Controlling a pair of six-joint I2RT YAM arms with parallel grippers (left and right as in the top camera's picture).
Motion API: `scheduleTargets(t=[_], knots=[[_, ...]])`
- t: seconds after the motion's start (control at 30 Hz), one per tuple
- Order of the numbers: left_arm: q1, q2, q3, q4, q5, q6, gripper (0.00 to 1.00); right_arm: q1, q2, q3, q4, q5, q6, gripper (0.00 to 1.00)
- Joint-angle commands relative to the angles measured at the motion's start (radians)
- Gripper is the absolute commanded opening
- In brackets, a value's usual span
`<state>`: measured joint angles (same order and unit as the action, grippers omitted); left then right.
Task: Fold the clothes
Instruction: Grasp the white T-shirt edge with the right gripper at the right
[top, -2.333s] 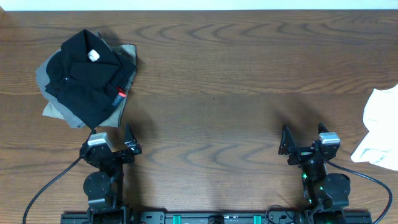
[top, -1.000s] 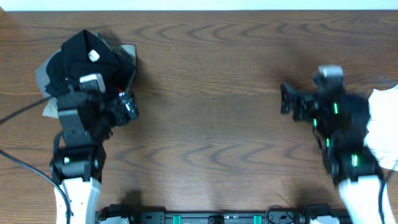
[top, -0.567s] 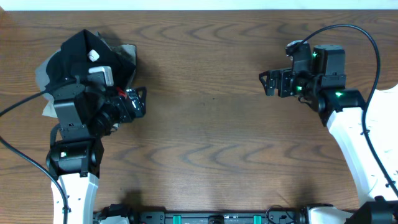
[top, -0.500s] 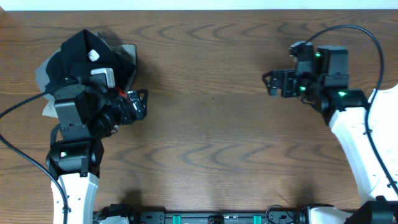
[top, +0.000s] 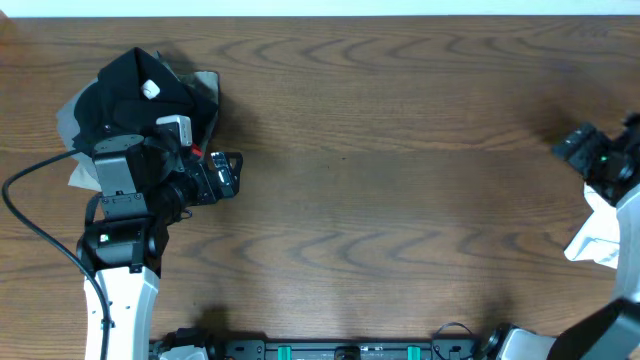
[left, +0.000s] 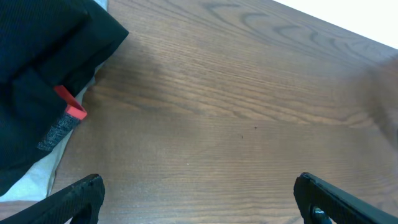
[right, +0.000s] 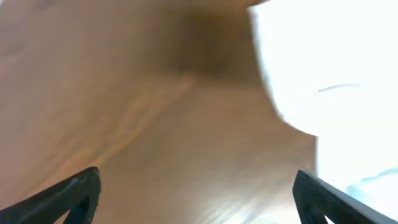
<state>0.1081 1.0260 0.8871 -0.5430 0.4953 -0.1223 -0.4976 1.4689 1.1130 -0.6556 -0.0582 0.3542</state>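
Where the streaky wood-grain table (top: 380, 230) reaches its right edge, the white T-shirt (top: 592, 245) lies crumpled, soft and matte; right gripper (right: 196, 193) just beside it, jaws wide apart, empty; left gripper (top: 228, 174) likewise spread, empty, near a rumpled black garment (top: 130, 95) heaped on grey cloth (top: 92, 175); small red tag (left: 69, 104) at the black hem.

Surface (top: 380, 200): brown wood, grained, low sheen. Black garment (top: 125, 90), upper left: matt cloth, creased. White T-shirt (right: 329, 56), upper right: smooth cloth.
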Motion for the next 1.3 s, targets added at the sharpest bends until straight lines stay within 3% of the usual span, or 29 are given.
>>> scheduleTargets(t=[0.0, 0.3, 0.63, 0.7, 0.8, 0.87, 1.13, 1.27], knots=[[-0.003, 0.006, 0.024, 0.006, 0.016, 0.025, 0.98, -0.013, 0.093, 0.016, 0.009, 0.191, 0.026, 0.96], [-0.003, 0.006, 0.024, 0.002, 0.017, 0.024, 0.98, -0.013, 0.342, 0.016, 0.134, 0.375, 0.027, 0.96], [-0.003, 0.006, 0.024, 0.002, 0.017, 0.024, 0.98, -0.027, 0.5, 0.016, 0.206, 0.373, 0.084, 0.67], [-0.003, 0.006, 0.024, 0.001, 0.017, 0.024, 0.98, -0.034, 0.514, 0.016, 0.211, 0.372, 0.087, 0.53], [-0.003, 0.006, 0.024, -0.003, 0.017, 0.024, 0.98, -0.041, 0.513, 0.017, 0.21, 0.372, 0.091, 0.13], [-0.003, 0.006, 0.024, -0.004, 0.017, 0.024, 0.98, -0.042, 0.505, 0.019, 0.204, 0.372, 0.089, 0.01], [-0.003, 0.006, 0.024, 0.034, 0.01, 0.024, 0.98, 0.02, 0.357, 0.019, 0.213, 0.169, -0.015, 0.01], [-0.003, 0.006, 0.024, 0.091, 0.01, 0.007, 0.98, 0.116, 0.233, 0.019, 0.276, -0.172, -0.125, 0.01]])
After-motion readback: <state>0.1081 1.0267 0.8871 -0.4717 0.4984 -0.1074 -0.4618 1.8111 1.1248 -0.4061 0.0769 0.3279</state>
